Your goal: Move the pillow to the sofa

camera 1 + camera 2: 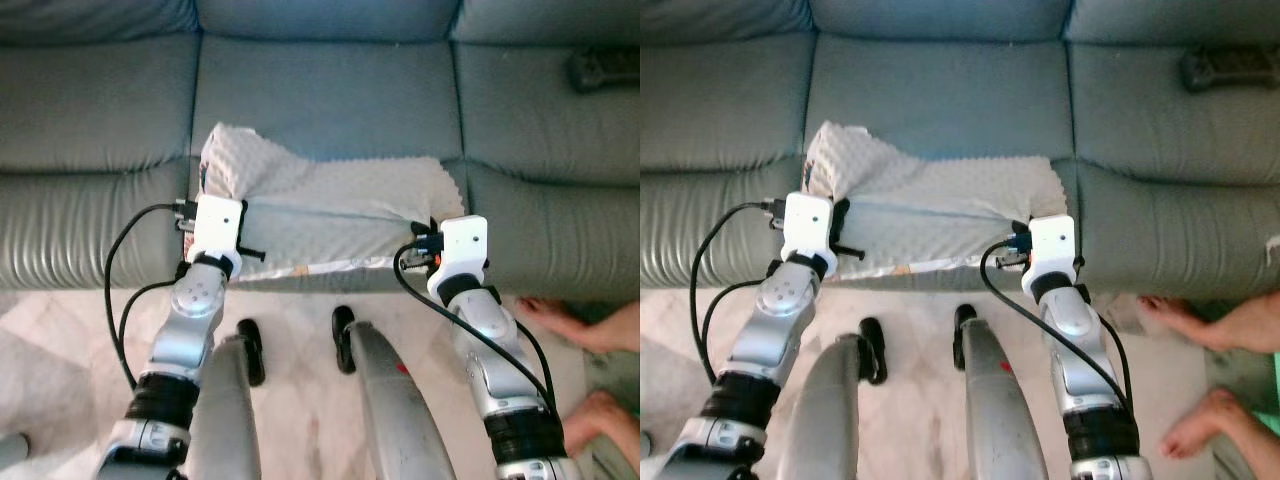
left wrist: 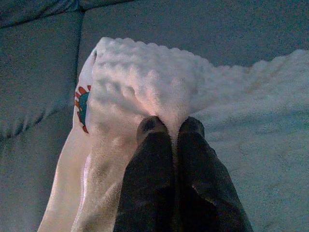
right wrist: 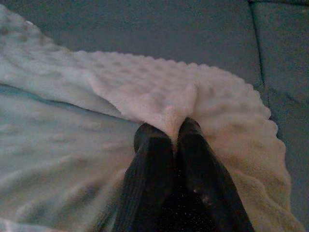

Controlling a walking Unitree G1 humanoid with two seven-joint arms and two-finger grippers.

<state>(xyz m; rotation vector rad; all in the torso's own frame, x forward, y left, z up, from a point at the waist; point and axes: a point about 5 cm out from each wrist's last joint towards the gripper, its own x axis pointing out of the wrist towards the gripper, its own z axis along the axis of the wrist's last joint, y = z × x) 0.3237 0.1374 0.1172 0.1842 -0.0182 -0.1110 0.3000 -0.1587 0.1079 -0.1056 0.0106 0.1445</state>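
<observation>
A white, bumpy-textured pillow point(image 1: 320, 205) lies across the front edge of the grey-blue leather sofa point(image 1: 320, 100), on its middle seat cushion. My left gripper point(image 2: 170, 128) is shut on the pillow's left corner, which is lifted into a peak. My right gripper point(image 3: 169, 130) is shut on a pinched fold at the pillow's right corner. The pillow hangs stretched between the two wrists point(image 1: 218, 225) point(image 1: 463, 245). A small coloured print point(image 2: 82, 108) shows on the pillow's left edge.
A dark remote-like object point(image 1: 605, 68) lies on the right seat cushion. A person's bare feet point(image 1: 570, 325) stand on the pale marble floor at my right, close to my right arm. My own legs point(image 1: 380, 400) are just before the sofa front.
</observation>
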